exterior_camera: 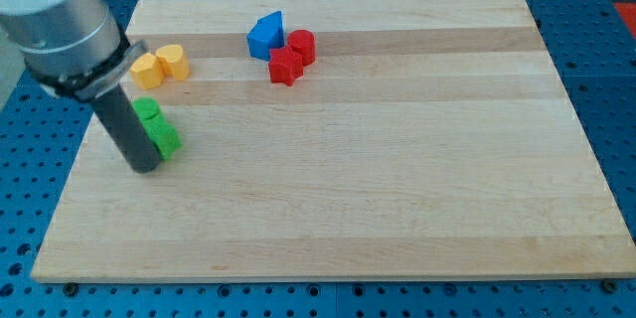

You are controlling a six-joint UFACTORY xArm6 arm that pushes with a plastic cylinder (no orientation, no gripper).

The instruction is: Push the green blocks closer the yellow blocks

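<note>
Table point(397, 179) is a pale wood board on a blue perforated base point(616, 109). All blocks sit in the upper-left part of the view; the whole right half and bottom of the board are open.

My tip point(145, 168) is down on the board near the view's left edge, touching or just beside the left side of the green blocks. No claw on this arm, just the rod, so nothing to report as wide or narrow.

Green blocks: two, touching each other. Upper green block point(148, 112) and lower green block point(165, 139), shapes hard to make out, partly hidden by the rod. Little room between them and the board's left edge.

Yellow blocks: two, touching, just above the greens toward the view's top. Left yellow block point(147, 71), right yellow block point(173, 61) looks rounded. A small gap of bare wood separates them from the upper green block. They sit near the board's top-left corner.

Others, well apart to the view's right, near the top edge: blue block point(266, 35), wedge-like, with a red cylinder point(302, 46) beside it and a red star-like block point(285, 66) just below, the three clustered close.

No containers on the table.
</note>
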